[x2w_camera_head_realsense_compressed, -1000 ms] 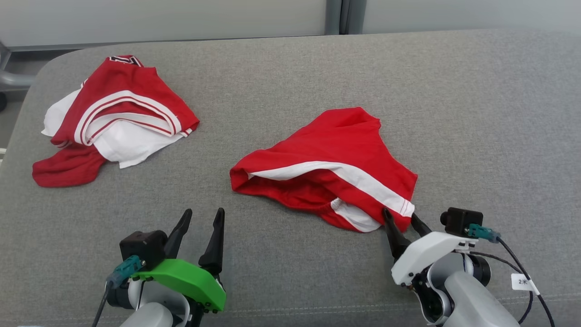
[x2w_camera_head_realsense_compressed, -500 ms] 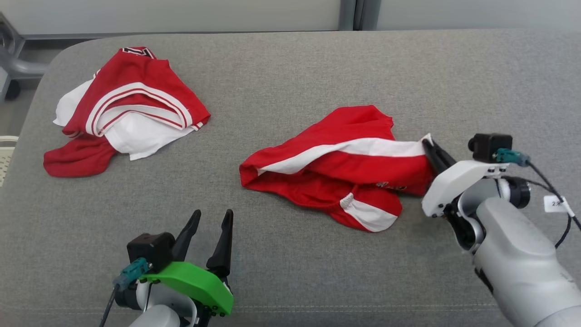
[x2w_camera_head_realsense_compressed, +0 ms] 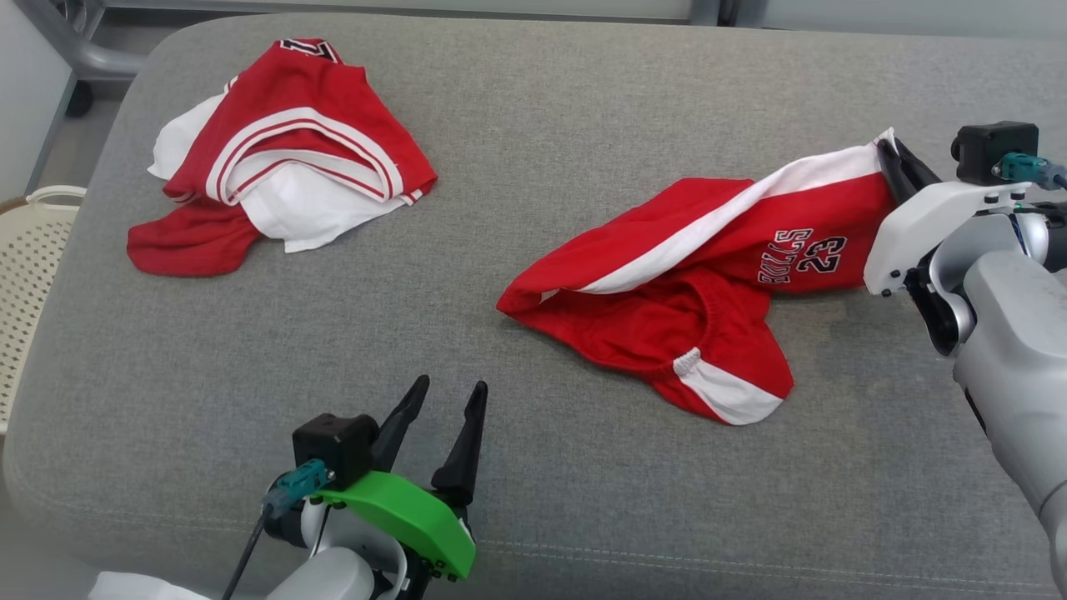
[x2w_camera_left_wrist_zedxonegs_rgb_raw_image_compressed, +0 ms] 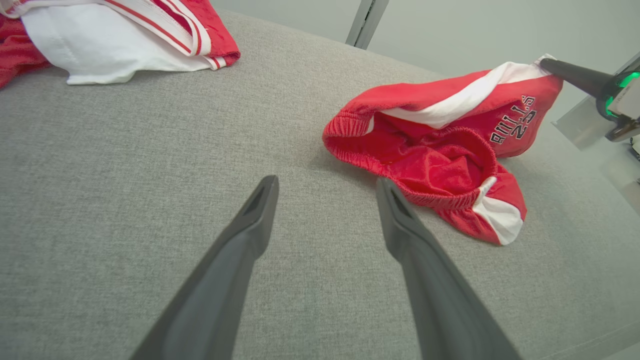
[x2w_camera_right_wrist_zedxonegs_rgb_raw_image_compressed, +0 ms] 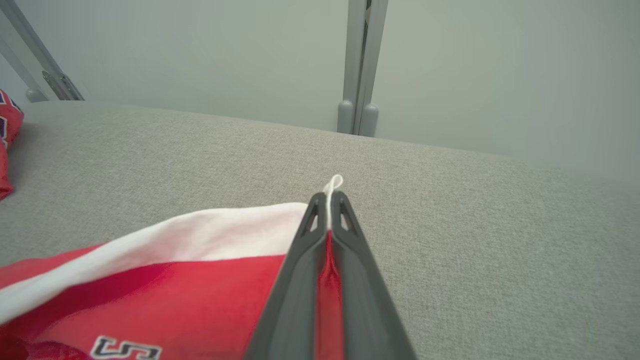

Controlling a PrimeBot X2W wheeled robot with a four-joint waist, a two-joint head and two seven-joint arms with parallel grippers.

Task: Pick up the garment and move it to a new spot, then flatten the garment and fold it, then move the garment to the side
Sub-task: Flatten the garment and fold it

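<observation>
The garment (x2w_camera_head_realsense_compressed: 692, 283) is a pair of red shorts with a white side stripe and a black "BULLS 23" print, lying crumpled right of centre on the grey cushion (x2w_camera_head_realsense_compressed: 533, 125). My right gripper (x2w_camera_head_realsense_compressed: 890, 154) is shut on its white-striped corner, which is lifted and drawn out to the right. In the right wrist view the pinched white cloth pokes out past the right gripper (x2w_camera_right_wrist_zedxonegs_rgb_raw_image_compressed: 328, 200). The left wrist view shows the shorts (x2w_camera_left_wrist_zedxonegs_rgb_raw_image_compressed: 440, 150) ahead and to the right. My left gripper (x2w_camera_head_realsense_compressed: 446, 400) stands open near the front edge, holding nothing, well left of the shorts.
A second red and white garment (x2w_camera_head_realsense_compressed: 283, 158) lies bunched at the cushion's far left. A cream perforated basket (x2w_camera_head_realsense_compressed: 25, 275) stands beside the cushion's left edge. A grey wall and a metal post (x2w_camera_right_wrist_zedxonegs_rgb_raw_image_compressed: 360, 65) rise behind the cushion.
My right gripper closed on the shorts' striped corner and pulled it up and to the right, stretching the cloth and exposing the print. The camera view shifted. The left gripper stayed open.
</observation>
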